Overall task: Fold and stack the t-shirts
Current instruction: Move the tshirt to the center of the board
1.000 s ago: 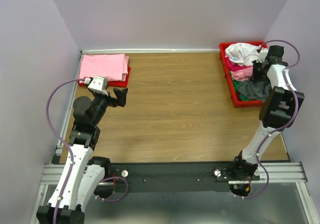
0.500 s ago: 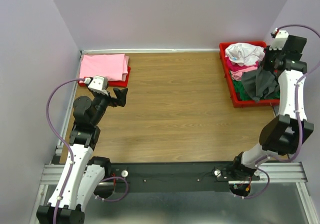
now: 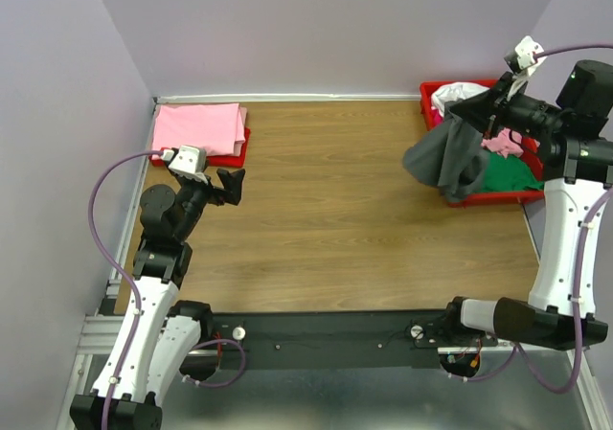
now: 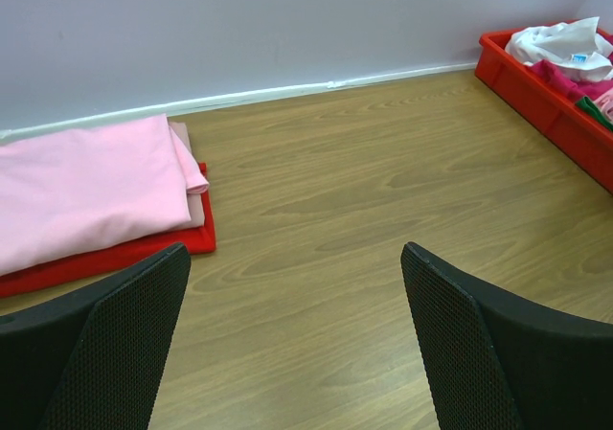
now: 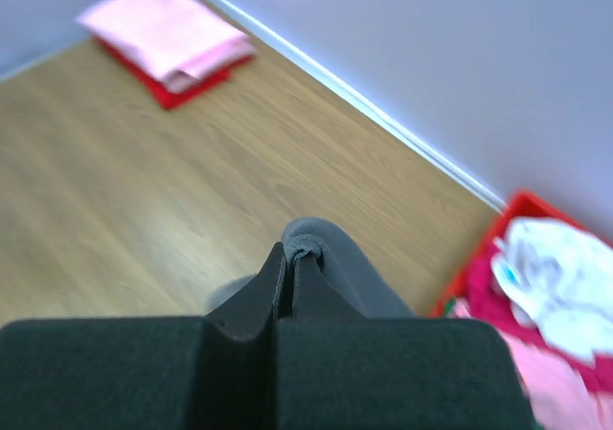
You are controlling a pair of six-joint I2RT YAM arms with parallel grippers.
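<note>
The right gripper (image 3: 471, 111) is clamped tight on a bunched fold of the dark grey t-shirt (image 3: 445, 157). The shirt hangs in the air beside the left wall of the red tray (image 3: 484, 198) at the table's (image 3: 335, 219) far right. I can't quite tell whether its hem touches the wood. A white shirt (image 3: 458, 93), a crumpled pink shirt (image 3: 498, 145) and a green shirt (image 3: 508, 173) lie in that tray. The left gripper (image 3: 228, 183) hovers spread wide, holding nothing, near the folded pink shirt (image 3: 196, 128) in the far left corner.

Right end effector (image 5: 292, 258) pinched closed (arm held high); left end effector (image 4: 295, 267) gapes wide.
</note>
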